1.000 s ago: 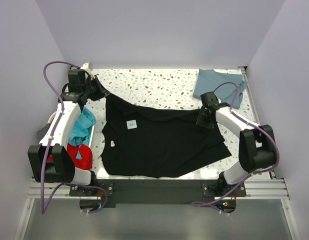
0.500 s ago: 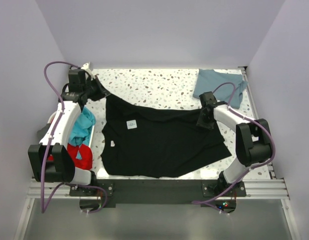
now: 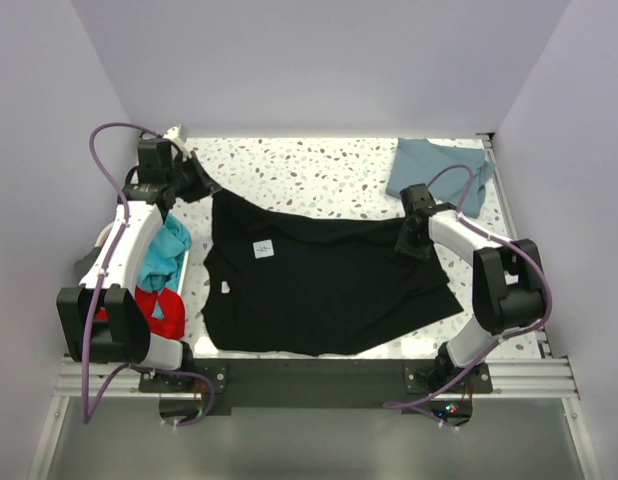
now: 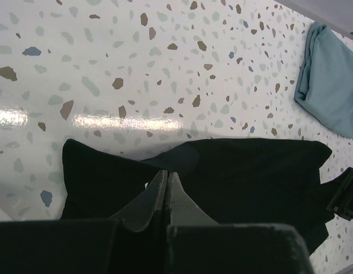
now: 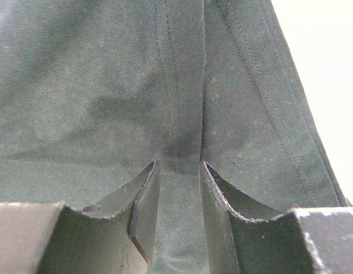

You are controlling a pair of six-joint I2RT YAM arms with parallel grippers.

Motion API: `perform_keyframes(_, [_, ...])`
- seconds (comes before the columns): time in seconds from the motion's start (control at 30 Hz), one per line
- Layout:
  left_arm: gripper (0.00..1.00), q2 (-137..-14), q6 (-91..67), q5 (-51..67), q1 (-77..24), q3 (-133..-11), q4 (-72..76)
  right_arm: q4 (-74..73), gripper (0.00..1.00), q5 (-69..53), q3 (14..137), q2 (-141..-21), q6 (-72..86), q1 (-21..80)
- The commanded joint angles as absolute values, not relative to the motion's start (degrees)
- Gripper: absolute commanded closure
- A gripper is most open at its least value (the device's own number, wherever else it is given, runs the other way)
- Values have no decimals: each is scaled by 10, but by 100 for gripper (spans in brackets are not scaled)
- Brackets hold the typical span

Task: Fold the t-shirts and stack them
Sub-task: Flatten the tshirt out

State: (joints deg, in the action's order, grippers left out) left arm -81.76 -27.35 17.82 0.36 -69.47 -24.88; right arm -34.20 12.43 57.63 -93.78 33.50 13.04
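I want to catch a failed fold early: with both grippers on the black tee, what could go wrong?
The right gripper is still open around only a narrow seam ridge of the black tee, so it may slip out. The left gripper holds a small bit of edge, so lifting could bunch the cloth. The blue tee lies close beyond the right gripper; a swing might drag it.

The white surface [image 3: 319,170] has little brown, grey and blue specks all over it. A large black cloth t-shirt [image 3: 329,290] lies spread out over the middle and the near part. A small white label [image 3: 263,248] shows close to its left side. A dusty blue cloth t-shirt [image 3: 439,172] lies folded small in the far right corner, apart from the black one.
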Motion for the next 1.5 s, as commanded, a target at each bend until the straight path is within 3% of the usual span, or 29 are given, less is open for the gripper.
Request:
perform_keyframes(0.0, [100, -818, -262, 189, 5, -721, -236, -334, 62, 134, 571, -951, 343, 127])
perform_keyframes(0.47, [100, -814, -261, 185, 4, -723, -243, -303, 64, 126, 551, -968, 350, 128])
perform_keyframes(0.87, [100, -807, -262, 185, 4, -719, -243, -334, 93, 130, 550, -902, 341, 128])
perform_keyframes(1.07, [100, -806, -268, 187, 5, -719, -236, -375, 99, 136, 569, -861, 336, 127])
perform_keyframes(1.33, [100, -803, -274, 142, -13, -738, -229, -443, 100, 143, 687, -790, 302, 114])
perform_keyframes(1.47, [100, -801, -300, 129, -18, -797, -200, -494, 100, 165, 843, -794, 275, 105])
